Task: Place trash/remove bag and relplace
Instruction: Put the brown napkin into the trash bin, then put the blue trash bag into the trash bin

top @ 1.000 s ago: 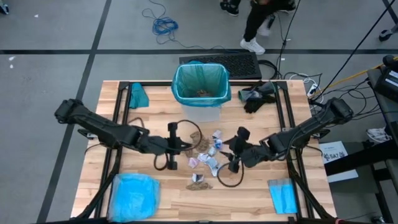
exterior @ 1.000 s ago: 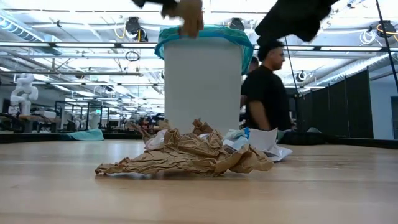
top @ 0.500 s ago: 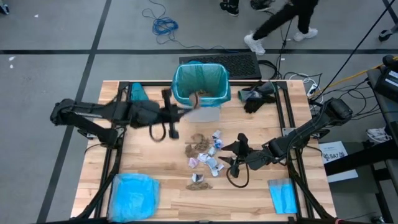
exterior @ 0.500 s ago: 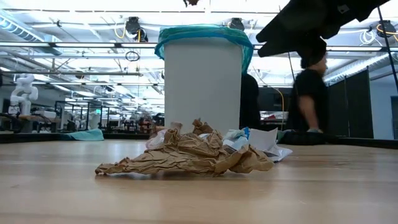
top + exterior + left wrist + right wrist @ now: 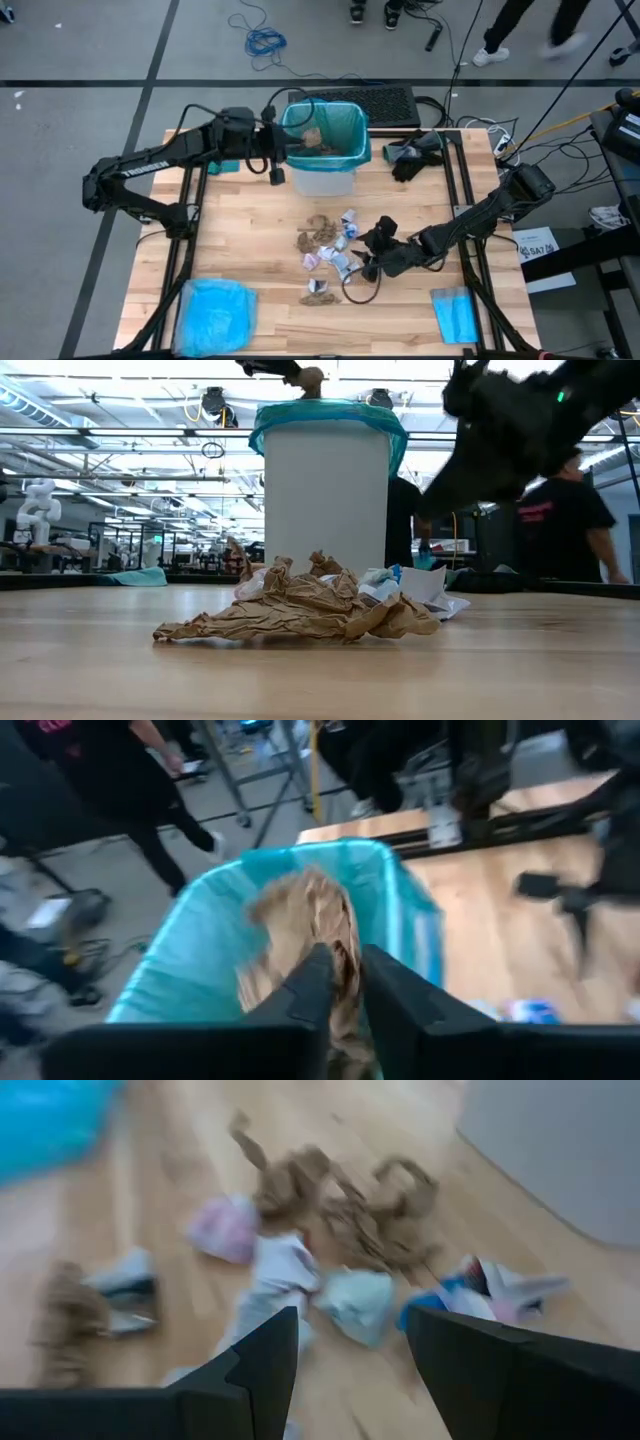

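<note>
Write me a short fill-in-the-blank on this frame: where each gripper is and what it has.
1. The left gripper holds a brown paper wad over the ____.
2. The bin is lined with a ____ bag.
3. The right gripper, open, hovers above scraps lying on the ____.

Missing: bin; teal-green; table

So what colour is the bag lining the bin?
Teal-green bag; clearest in the high view.

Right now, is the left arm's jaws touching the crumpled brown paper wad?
Touching: the left wrist view shows the crumpled brown paper wad between the left gripper jaws.
</note>
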`<state>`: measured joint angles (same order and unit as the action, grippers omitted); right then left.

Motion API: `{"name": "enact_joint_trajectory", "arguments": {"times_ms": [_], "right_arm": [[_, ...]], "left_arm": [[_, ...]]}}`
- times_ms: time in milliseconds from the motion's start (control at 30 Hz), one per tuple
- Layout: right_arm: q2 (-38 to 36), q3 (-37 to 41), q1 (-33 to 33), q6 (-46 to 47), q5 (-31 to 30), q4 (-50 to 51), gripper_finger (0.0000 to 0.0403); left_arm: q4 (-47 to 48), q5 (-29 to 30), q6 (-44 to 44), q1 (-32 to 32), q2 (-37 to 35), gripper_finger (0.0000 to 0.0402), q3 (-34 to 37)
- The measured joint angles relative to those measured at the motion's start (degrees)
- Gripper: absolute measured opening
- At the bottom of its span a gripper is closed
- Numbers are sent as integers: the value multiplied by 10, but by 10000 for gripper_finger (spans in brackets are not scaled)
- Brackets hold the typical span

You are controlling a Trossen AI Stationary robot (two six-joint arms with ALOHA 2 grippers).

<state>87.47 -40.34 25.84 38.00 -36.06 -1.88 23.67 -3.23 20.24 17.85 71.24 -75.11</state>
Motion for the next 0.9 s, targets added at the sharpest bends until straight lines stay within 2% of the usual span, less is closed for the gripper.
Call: {"name": "enact_joint_trajectory", "arguments": {"times_ms": [267,433,533,633,700,833,900], "right_arm": [[62,0,-46,13,3,-1,180],[88,0,-87,12,-1,-4,180],[101,-1,-108,14,-3,-9,179],[112,-1,-121,16,-2,-23,157],[120,-1,-123,12,-2,-44,123],[127,-1,-120,-11,1,-76,25],[127,-1,-115,-15,0,-88,13]], "left_arm": [[-1,-31,-4,4,0,189,0],[-1,-31,-24,-14,-15,235,0],[15,-31,-47,-37,-27,238,0],[52,-30,-69,-65,-36,232,0],[86,-27,-88,-84,-38,225,0],[168,-10,-138,-123,-38,211,0],[201,24,-156,-146,-38,205,4]]}}
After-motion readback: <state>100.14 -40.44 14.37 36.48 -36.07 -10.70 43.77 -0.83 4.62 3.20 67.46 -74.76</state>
